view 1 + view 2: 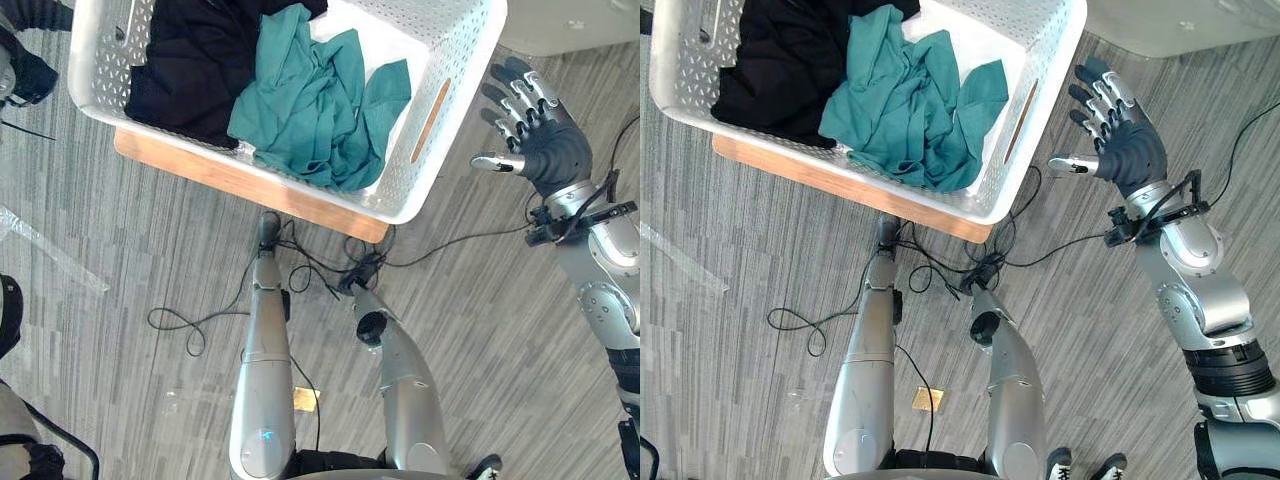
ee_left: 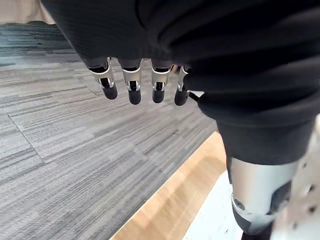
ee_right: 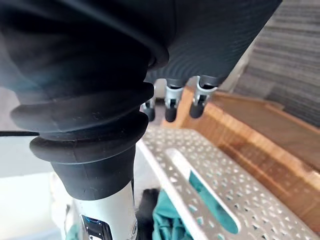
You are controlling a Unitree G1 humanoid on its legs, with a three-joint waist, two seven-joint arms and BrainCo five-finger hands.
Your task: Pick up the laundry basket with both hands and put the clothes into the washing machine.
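Grey carpet tiles run under the whole scene. The right hand is held up with its fingers spread straight and the thumb out, gripping nothing. It stands just beside the right end of the laundry basket, level with the handle slot cut in that wall, but apart from it. The left hand is at the opposite end. In its wrist view the fingers hang relaxed and empty above the carpet, next to the edge of a wooden board.

The basket is white and perforated. It rests on that board, and neither hand touches it. Inside, a teal garment is heaped toward the right end and black clothing lies toward the left.

The step in hand looks like the approach for the two-handed lift, since nothing is raised yet. The next move calls for both hands to close on the basket's ends, with fingers into the slots or under the rim. The two sides need to rise together so the basket stays level.

The basket's far side is cut off, so how much it holds cannot be judged. A pale surface at the upper right is cut off too, and I cannot tell whether it is the washing machine.
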